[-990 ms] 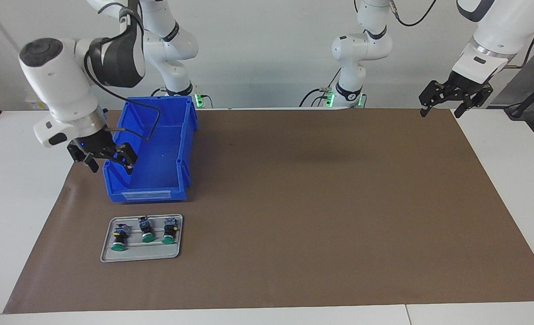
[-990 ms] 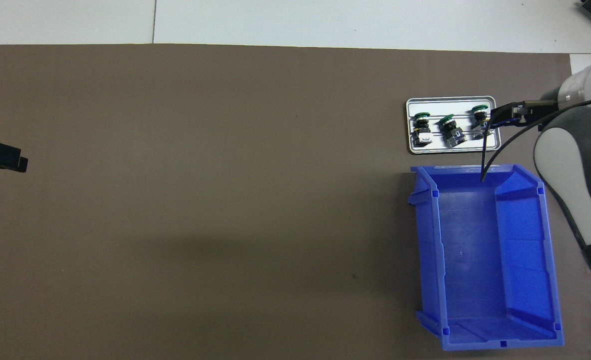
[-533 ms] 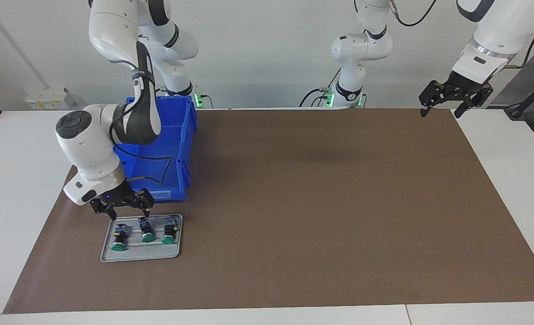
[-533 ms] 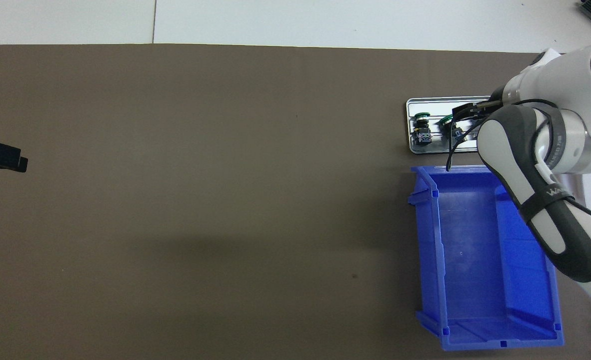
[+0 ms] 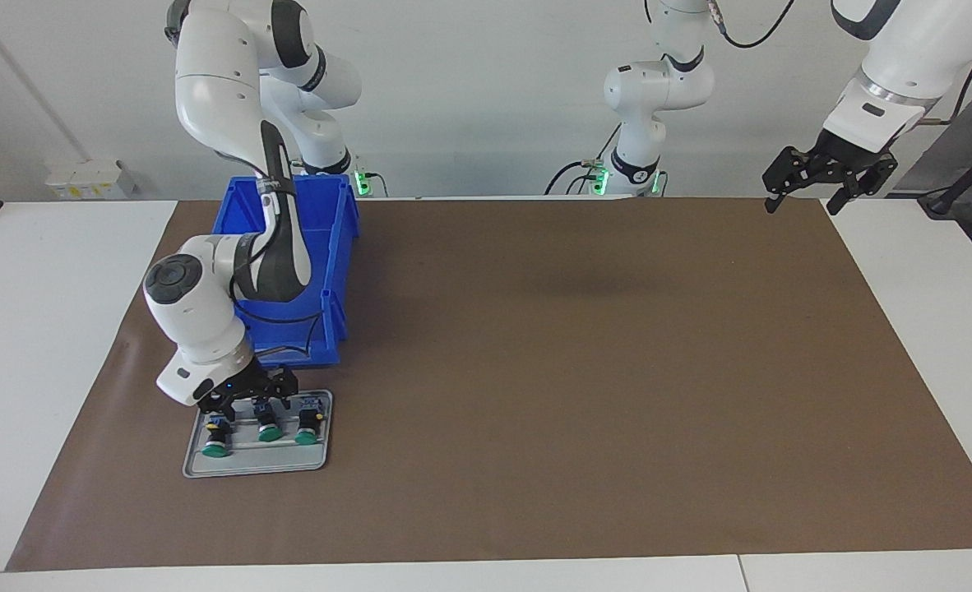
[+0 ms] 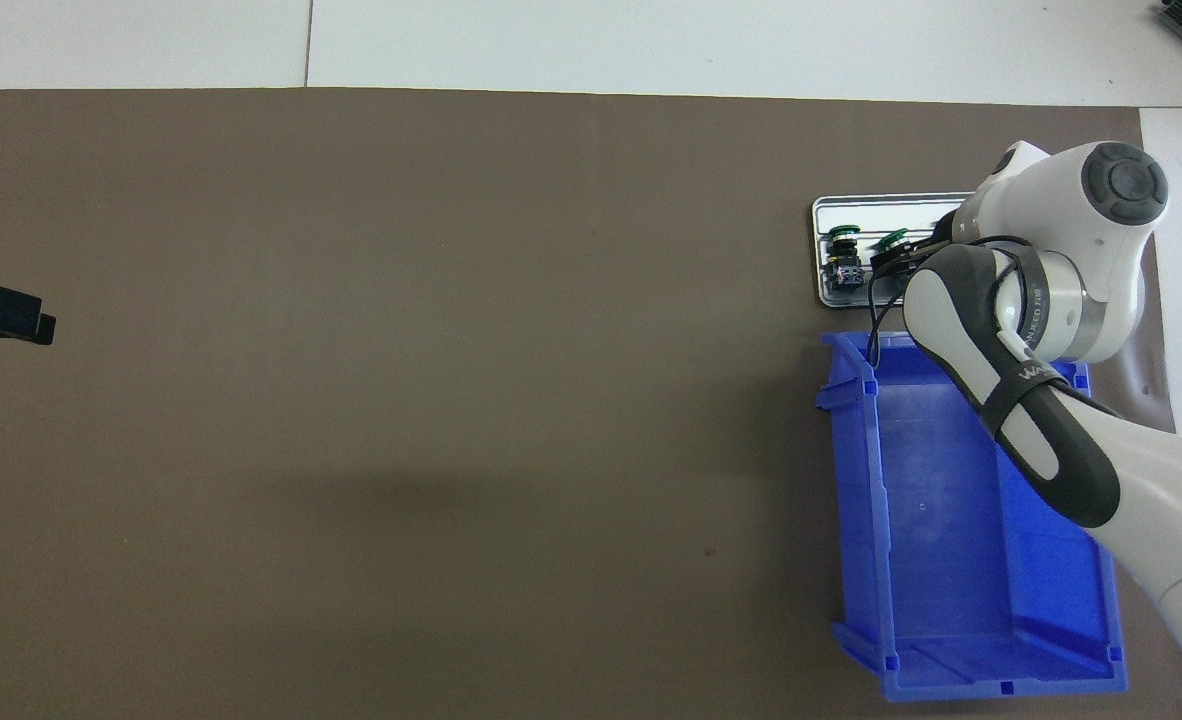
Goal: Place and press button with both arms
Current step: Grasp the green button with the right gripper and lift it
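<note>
Three green-capped buttons lie in a row on a small grey tray (image 5: 249, 465) (image 6: 881, 204), farther from the robots than the blue bin. They are one at the right arm's end (image 5: 215, 445), a middle button (image 5: 270, 431) (image 6: 892, 239) and a third (image 5: 307, 432) (image 6: 844, 262). My right gripper (image 5: 249, 402) (image 6: 901, 262) hangs open, low over the tray, its fingers either side of the middle button's body. Contact cannot be told. In the overhead view the right arm hides the button at its own end. My left gripper (image 5: 807, 191) (image 6: 1, 318) waits open, up in the air at the left arm's end of the table.
An open-topped blue bin (image 5: 340, 238) (image 6: 951, 560) stands right beside the tray, nearer to the robots, with the right arm reaching over it. A brown mat (image 5: 576, 370) covers the table between the arms.
The right arm has come down from high above the tray's end, low over the tray, ending over the middle button. The left arm has stayed still.
</note>
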`<state>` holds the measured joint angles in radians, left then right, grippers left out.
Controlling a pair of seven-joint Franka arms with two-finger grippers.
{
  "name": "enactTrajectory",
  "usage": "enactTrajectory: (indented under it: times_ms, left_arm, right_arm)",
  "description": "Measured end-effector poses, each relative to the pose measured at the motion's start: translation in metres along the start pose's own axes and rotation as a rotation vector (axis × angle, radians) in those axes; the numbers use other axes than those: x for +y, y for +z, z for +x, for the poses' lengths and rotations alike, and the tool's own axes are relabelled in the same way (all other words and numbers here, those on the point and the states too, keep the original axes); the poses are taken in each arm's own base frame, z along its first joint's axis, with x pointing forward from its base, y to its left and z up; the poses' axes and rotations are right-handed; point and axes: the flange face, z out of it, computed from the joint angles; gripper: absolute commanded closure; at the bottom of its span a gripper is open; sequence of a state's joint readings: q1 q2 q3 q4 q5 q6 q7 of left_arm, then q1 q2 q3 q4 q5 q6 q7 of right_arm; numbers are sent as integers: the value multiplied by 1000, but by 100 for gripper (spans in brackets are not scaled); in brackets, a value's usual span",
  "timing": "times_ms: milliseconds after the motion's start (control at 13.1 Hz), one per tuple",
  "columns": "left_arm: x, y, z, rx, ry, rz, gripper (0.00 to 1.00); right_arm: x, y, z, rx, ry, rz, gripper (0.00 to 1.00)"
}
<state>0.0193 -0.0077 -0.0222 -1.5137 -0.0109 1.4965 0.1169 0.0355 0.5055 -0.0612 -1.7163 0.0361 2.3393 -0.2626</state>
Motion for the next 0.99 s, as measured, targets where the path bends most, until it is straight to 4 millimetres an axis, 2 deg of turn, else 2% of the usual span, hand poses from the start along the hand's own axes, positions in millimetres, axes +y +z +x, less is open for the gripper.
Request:
enactTrajectory:
  times_ms: [229,381,457,533,610,838,990]
  left_arm:
    - [0,0,0,0,0,0,0]
    - [0,0,0,0,0,0,0]
    - [0,0,0,0,0,0,0]
    - [0,0,0,0,0,0,0]
    - [0,0,0,0,0,0,0]
    - [0,0,0,0,0,0,0]
    - [0,0,0,0,0,0,0]
  right_arm:
    - [-1,6,-1,-6,-6,1,12]
    - [-1,8,-3,-6,-6,1,22]
    - [-1,8,-2,-1,-6,-1,36]
    - [-1,8,-2,1,-6,-1,96]
    - [-1,8,-3,1,-6,-1,100]
    - [4,6,-2,4,6,-2,100]
    - [11,-8,4,0,41,4,100]
